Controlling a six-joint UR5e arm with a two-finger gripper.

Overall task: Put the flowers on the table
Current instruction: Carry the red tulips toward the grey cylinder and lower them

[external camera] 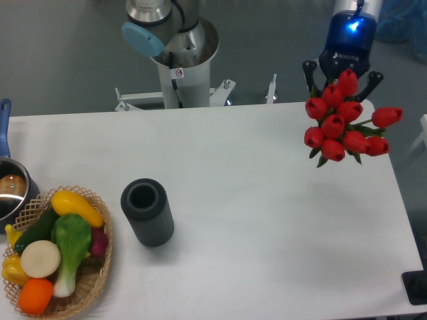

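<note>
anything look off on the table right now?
Nothing spilled or damaged. The only unsettled item is the flowers: they hang in the air at the table's far right corner, blooms toward the camera, held from above by the tool. The dark cylinder and the basket sit normally.
</note>
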